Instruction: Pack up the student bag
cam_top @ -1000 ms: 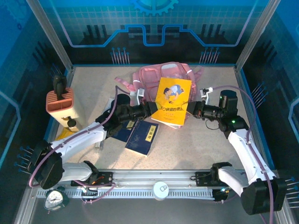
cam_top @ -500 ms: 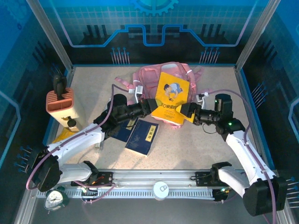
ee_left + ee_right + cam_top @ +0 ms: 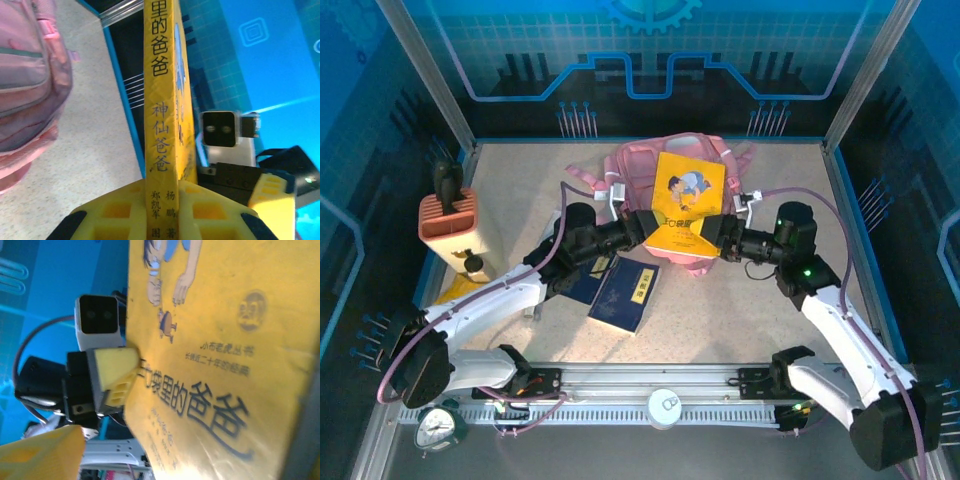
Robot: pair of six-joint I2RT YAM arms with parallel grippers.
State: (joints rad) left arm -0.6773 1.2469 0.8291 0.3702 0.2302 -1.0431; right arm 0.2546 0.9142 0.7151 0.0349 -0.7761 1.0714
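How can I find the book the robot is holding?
Find the big pink student bag at the table's far end. Just before it, the left end effector holds up a yellow book. The other books are dark blue and lie flat.

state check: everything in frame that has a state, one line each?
yellow book: closed, held off the table, tilted over the student bag.
left claw: shut on the yellow book's spine.
right claw: looks open, at the yellow book's lower corner.
student bag: lying on the table; main zip can't be judged.
blue books: closed, flat on the table.
orange box: upright, dark item sticking out on top.
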